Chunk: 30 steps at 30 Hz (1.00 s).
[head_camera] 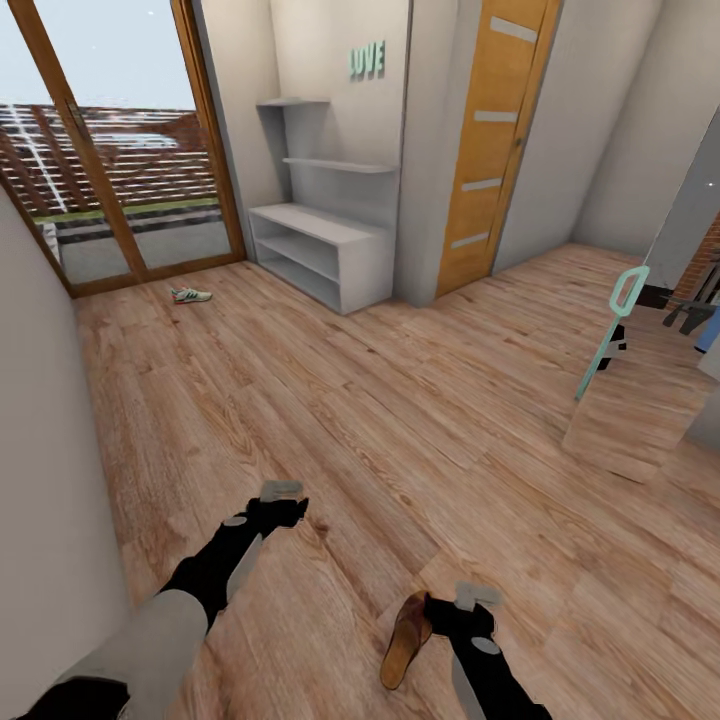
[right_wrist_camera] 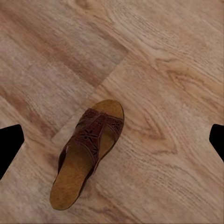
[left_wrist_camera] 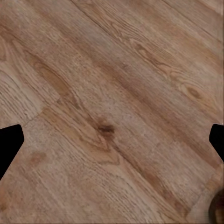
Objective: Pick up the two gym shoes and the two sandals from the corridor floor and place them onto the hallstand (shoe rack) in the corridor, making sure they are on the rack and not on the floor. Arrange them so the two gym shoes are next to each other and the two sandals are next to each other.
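One brown sandal (head_camera: 405,640) lies flat on the corridor floor (head_camera: 400,420) close in front of me. My right gripper (head_camera: 478,598) hovers just to its right. The right wrist view looks down on the sandal (right_wrist_camera: 88,154), its black fingertips (right_wrist_camera: 10,144) spread wide at the frame edges, open and empty. My left gripper (head_camera: 282,490) hangs over bare planks, and its fingertips (left_wrist_camera: 9,144) are also wide apart. A white gym shoe (head_camera: 190,295) with green stripes rests far off by the glass door. The pale grey hallstand (head_camera: 320,240) stands against the far wall with bare shelves.
A wood-framed glass door (head_camera: 120,170) fills the far left, beside a grey wall (head_camera: 50,480). An orange door (head_camera: 490,140) is right of the hallstand. A leaning mirror (head_camera: 640,390) stands on the floor at the right. Wide open flooring lies between me and the hallstand.
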{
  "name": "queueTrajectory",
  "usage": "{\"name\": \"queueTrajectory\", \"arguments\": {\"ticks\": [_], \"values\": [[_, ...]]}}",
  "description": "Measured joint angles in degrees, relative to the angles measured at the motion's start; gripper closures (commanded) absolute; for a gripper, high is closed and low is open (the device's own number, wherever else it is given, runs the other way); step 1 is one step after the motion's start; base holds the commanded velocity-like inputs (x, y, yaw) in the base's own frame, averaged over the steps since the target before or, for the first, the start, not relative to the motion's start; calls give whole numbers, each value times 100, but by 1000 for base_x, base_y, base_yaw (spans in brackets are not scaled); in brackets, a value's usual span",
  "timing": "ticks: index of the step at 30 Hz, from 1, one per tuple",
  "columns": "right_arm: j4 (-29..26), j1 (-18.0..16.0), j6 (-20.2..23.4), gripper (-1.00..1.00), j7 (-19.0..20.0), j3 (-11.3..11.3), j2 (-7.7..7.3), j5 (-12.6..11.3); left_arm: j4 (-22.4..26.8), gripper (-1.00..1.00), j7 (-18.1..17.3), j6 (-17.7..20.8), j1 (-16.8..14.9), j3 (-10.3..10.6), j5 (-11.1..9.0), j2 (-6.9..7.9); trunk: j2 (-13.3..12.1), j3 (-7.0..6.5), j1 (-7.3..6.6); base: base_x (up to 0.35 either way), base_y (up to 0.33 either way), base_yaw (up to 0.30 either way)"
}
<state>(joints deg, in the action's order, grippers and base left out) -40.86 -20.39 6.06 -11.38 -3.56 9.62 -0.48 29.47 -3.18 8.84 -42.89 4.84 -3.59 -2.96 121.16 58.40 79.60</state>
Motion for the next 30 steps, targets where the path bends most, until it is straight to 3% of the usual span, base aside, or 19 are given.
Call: {"name": "queueTrajectory", "arguments": {"ticks": [5,9,13,19,21,23,30], "values": [[28,-386,360,-100,-112,-4,34,-165,5,-100,-288,309,-434,18,0,-57,0,0,0,0,0,0],[22,-658,548,-100,-453,-8,35,-546,5,-100,-524,533,-689,21,0,-86,0,0,0,0,0,0],[25,-748,599,-100,-669,-2,35,-910,8,-100,-681,857,-886,23,-1,-141,0,0,0,0,0,0],[56,-784,618,-100,-753,-5,34,-1261,41,-100,-819,1036,-980,128,0,-174,0,0,0,0,0,0],[59,-786,619,-100,-761,-5,34,-1306,57,-100,-903,1069,-1039,179,0,-178,0,1,0,0,0,19],[69,-790,625,-100,-770,-1,34,-1358,78,-100,-1142,1318,-1281,297,-3,-186,0,6,0,0,0,88],[212,-794,622,-100,-768,9,35,-1381,114,-100,-1672,1914,-1635,452,-2,-206,0,47,0,0,0,148]]}}
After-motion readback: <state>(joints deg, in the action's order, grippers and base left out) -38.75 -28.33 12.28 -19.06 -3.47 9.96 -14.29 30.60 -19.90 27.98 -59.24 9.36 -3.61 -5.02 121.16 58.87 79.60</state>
